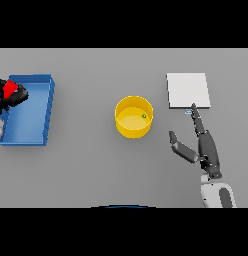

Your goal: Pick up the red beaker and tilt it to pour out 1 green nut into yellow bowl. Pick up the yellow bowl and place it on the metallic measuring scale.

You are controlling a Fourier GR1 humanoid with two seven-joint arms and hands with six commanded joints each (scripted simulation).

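Observation:
The yellow bowl (133, 117) stands on the table's middle with one small green nut (144, 116) inside near its right wall. The metallic measuring scale (188, 90) is a pale square plate at the right rear. My right hand (206, 145) lies right of the bowl with straight fingers pointing at the scale's near edge and its thumb spread toward the bowl; it holds nothing. At the far left my left hand (13, 96) is curled round the red beaker (10, 88) over the blue bin, and only a red patch of the beaker shows.
A blue rectangular bin (32, 110) sits at the left edge of the table, under the left hand.

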